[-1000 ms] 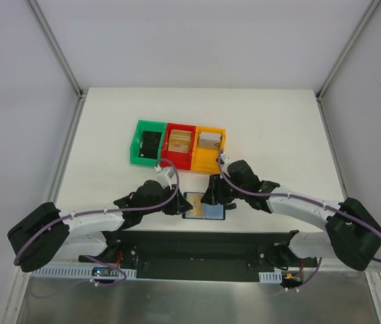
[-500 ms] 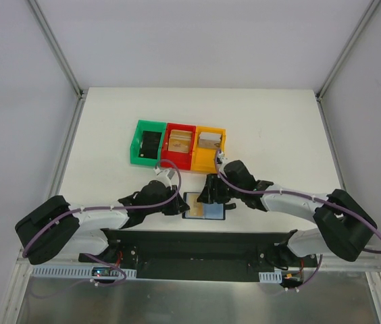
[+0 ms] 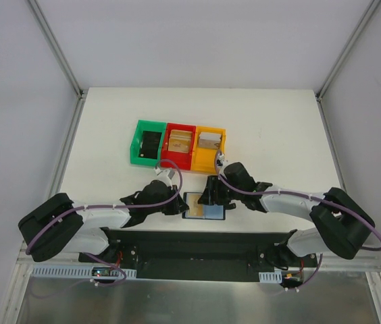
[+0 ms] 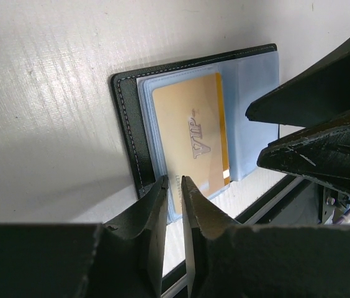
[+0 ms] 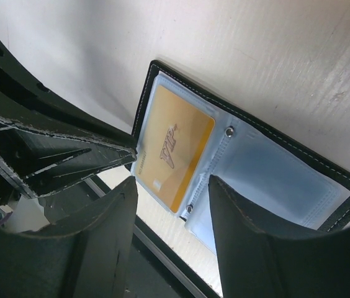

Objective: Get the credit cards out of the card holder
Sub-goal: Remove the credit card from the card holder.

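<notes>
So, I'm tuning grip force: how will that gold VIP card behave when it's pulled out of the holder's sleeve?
The gold card lies flat and thin, so it is probably stiff and light. Its smooth face may slip when pinched. The clear sleeve covering it looks snug, so expect some drag.

Left claw (image 4: 174, 186), nearly closed, and right claw (image 5: 170, 183), about half open, face each other low at the near edge of the counter (image 3: 278, 121).

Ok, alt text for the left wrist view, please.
Open black card holder on a white table, a gold VIP card in its blue-grey sleeve. The left gripper, jaws nearly together, is at the sleeve's edge; the right gripper looms at right.
</notes>
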Available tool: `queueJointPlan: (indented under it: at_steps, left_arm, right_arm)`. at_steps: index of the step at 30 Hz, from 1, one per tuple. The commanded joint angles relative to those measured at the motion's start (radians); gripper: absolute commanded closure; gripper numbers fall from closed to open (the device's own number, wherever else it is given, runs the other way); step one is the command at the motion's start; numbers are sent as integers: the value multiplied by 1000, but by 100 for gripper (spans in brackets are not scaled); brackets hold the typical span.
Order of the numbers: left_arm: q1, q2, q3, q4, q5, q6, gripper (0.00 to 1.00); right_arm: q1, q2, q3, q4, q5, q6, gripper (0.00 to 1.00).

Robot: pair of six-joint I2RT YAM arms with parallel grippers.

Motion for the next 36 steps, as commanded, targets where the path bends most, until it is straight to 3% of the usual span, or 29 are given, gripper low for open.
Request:
queueJointPlan:
  at_steps: [1,20,36]
  left_arm:
    - [-2,14,32,5,-24,-8,87]
    - [-4,55,35,11,-18,-10,97]
    - [-2,55,28,11,-21,-14,99]
  right_arm:
    - [-3,8,-7,57,-23,21,48]
    - [-3,37,-28,118,-46,59,48]
    - [-6,68,-38,163,-63,85,49]
